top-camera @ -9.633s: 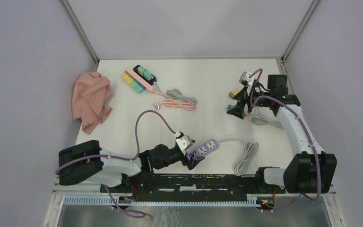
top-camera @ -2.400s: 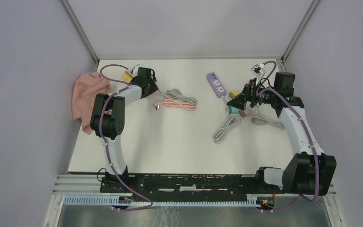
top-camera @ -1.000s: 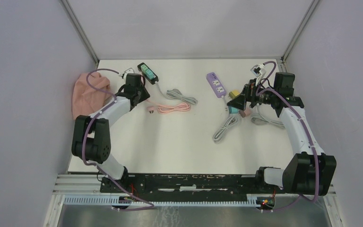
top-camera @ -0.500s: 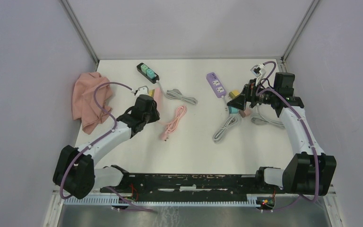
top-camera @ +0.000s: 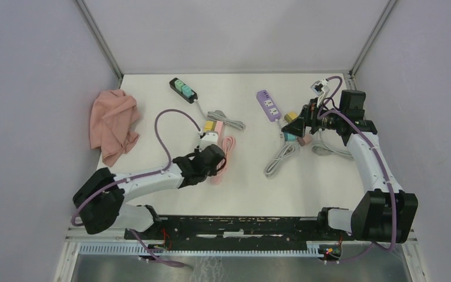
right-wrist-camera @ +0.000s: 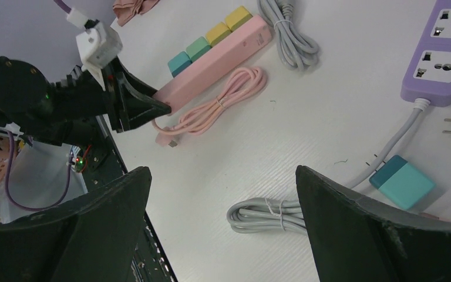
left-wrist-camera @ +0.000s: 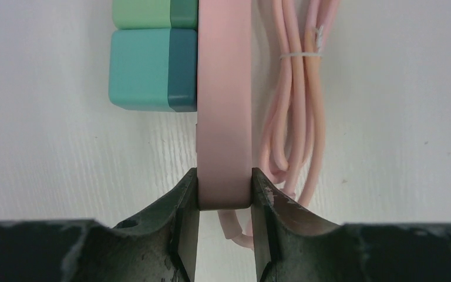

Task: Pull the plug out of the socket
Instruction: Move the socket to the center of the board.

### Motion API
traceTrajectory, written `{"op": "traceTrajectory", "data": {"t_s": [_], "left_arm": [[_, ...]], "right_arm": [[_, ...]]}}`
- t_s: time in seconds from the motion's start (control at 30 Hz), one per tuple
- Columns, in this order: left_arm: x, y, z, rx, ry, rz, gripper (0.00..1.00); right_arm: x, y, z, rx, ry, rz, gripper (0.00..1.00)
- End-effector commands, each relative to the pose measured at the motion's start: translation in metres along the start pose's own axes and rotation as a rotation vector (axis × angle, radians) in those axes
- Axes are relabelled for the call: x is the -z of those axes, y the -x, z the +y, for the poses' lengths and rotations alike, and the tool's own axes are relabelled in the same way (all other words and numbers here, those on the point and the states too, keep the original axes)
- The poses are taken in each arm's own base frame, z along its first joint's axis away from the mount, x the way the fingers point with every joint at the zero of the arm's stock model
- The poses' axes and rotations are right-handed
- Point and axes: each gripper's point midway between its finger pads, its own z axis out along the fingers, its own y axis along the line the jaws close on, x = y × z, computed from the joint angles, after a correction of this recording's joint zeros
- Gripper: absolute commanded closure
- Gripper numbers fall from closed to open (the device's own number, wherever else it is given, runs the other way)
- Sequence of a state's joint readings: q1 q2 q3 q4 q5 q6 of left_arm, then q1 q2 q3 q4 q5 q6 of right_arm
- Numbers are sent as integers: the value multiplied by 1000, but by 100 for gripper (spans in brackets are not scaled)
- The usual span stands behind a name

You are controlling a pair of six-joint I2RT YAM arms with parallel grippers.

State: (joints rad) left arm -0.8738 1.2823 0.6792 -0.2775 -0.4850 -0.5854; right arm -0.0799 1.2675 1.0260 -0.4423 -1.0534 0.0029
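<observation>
A smooth, slim pink strip [left-wrist-camera: 223,88] is clamped at one end by the left gripper [left-wrist-camera: 224,194]; blocky plugs [left-wrist-camera: 152,69] are seated along it. The right gripper [right-wrist-camera: 223,176] is spread wide.

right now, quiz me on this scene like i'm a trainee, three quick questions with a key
1. True or false: the left pincer is shut on the end of the pink power strip.
2. What colour is the plug nearest the left pincer on that strip? A yellow, B teal, C purple.
3. Fill in: the right pincer stands ____, with nothing between its fingers.
Key: 1 true; 2 B; 3 open.
</observation>
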Motion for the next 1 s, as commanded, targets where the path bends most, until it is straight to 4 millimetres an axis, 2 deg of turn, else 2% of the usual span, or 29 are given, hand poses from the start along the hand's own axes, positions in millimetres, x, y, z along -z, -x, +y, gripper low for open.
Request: {"op": "traceTrajectory", "data": {"t_s": [0.0,0.2,0.23,0.4,0.5,0.6,0.77,0.87,0.97], "left_arm": [[-5,6,-11,-116,133,-52,97],[-7,-3,-22,-334,287,-65,96],[-7,-3,-26,-360,292,-68,92],[-4,-11,-48,-440,229,-41,56],[-2,-20,-67,-443,101,7,42],[7,-20,-83,-413,-19,12,28],[37,7,-99,-312,-183,-63,10],[53,27,-103,-239,-267,-115,6],[58,46,-100,-128,-363,-150,4]], "right_arm": [[0,11,5,48,18,-20,0],[0,10,4,47,17,-18,0],[0,10,4,46,16,-18,0],[0,10,5,47,19,-18,0],[-1,10,5,46,20,-17,0],[-1,10,5,45,20,-16,0],[-1,9,4,42,21,-13,0],[-2,9,4,41,22,-11,0],[-2,9,4,42,19,-11,0]]}}
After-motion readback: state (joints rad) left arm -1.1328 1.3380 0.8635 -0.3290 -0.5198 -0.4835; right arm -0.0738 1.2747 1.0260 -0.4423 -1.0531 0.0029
